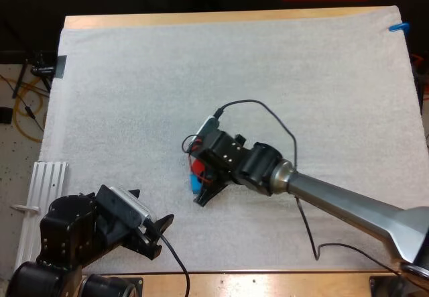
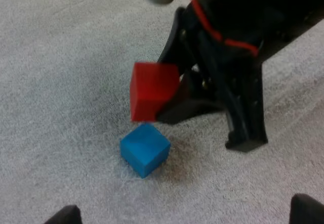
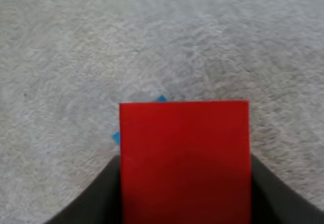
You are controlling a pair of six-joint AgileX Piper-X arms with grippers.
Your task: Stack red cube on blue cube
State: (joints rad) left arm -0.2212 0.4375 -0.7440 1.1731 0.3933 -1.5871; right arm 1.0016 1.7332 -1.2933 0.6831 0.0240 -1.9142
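Left wrist view: right gripper (image 1: 198, 176) clamped on red cube (image 2: 153, 91) above blue cube (image 2: 145, 148), skewed; releasing misaligned could topple it. Left gripper (image 2: 185, 214) fingers apart.

Upper cube (image 2: 153, 91): between the right gripper's (image 1: 199, 175) fingers, just above the lower cube (image 2: 145, 149) — not resting on it.
Lower cube: on the mat (image 1: 201, 62), near its middle.

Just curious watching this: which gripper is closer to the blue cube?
Right. The right gripper holds the red cube right over the blue cube; the left gripper is open, well apart from it, nearer the robot's side.
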